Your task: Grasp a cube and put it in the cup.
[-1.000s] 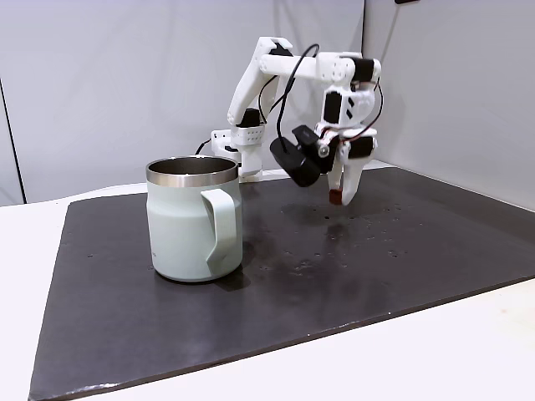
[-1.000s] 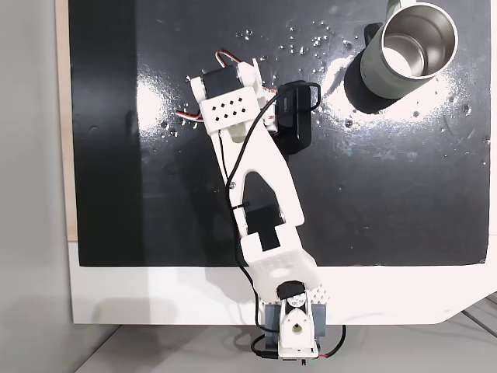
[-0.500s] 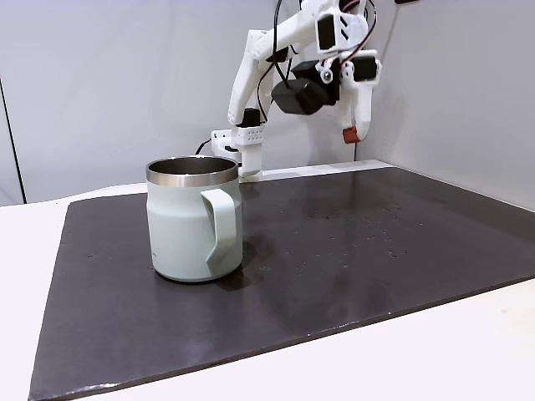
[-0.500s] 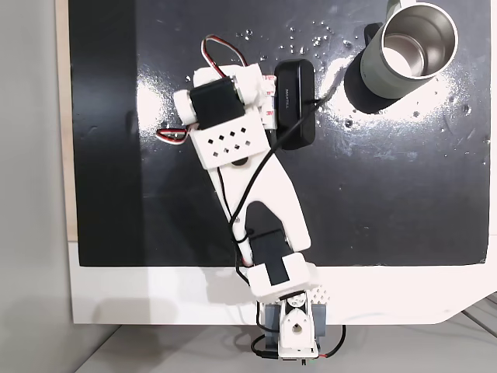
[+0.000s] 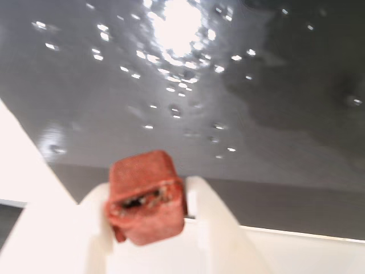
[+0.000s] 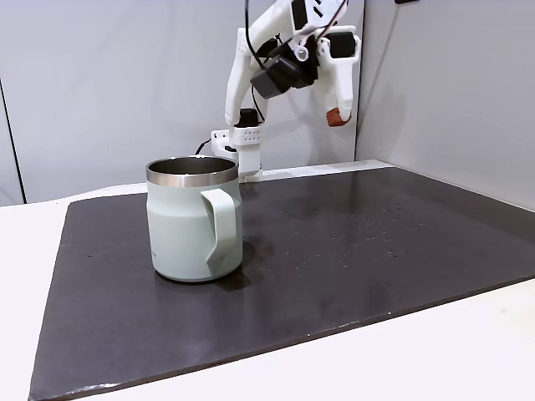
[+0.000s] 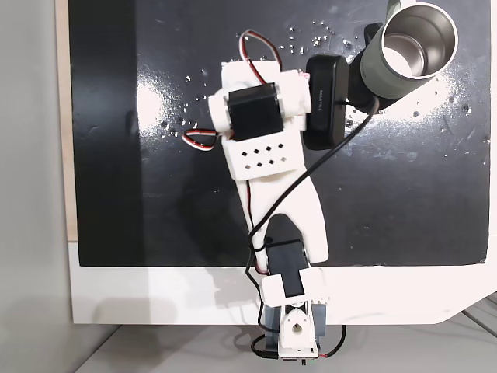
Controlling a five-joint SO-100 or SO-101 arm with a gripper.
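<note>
Item 1, cube [image 5: 146,197]: reddish-brown, clamped between your gripper's [image 6: 337,116] white fingers [image 5: 211,228], carried high above the dark mat [image 6: 351,251]; item 2, cup [image 6: 194,219]: sage-green, upright on the mat, to the right of the gripper seen from above, well apart.

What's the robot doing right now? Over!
Gripper shut on the cube, held high above the mat. Cup upright on the mat, open, nothing in it yet. Path to the cup clear.
</note>
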